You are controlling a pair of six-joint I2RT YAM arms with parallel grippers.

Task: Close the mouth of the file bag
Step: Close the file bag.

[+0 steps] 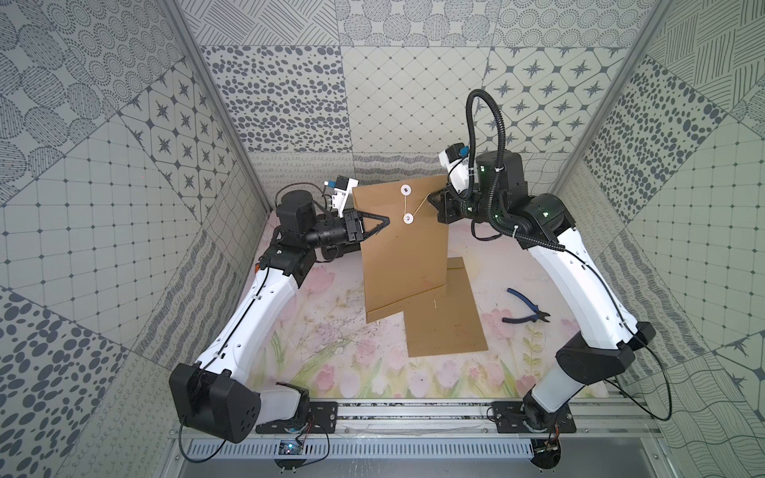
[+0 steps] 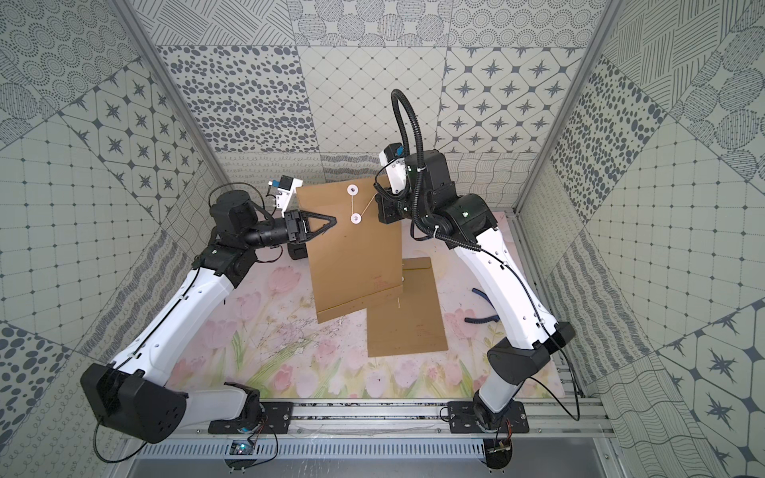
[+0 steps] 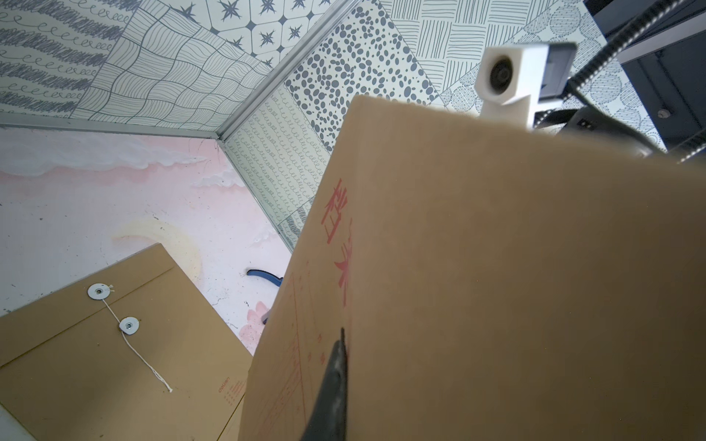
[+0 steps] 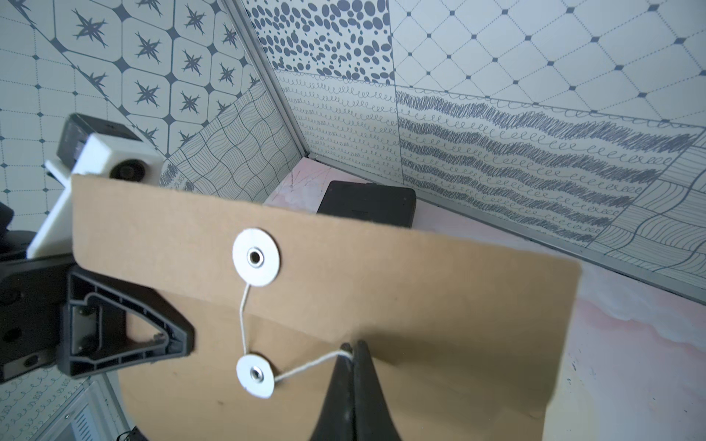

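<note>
Brown paper file bag (image 1: 403, 256), held upright: left gripper (image 1: 387, 222) clamped on its edge; right gripper (image 4: 353, 349) pinching white string (image 4: 309, 366), lower washer (image 4: 255, 376) just beside.

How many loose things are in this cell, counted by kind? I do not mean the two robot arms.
Brown file bags: 2 (one held up, one lying flat)
Blue-handled pliers: 1
Black box: 1
Orange thing, mostly hidden by the left arm: 1
Total: 5
</note>
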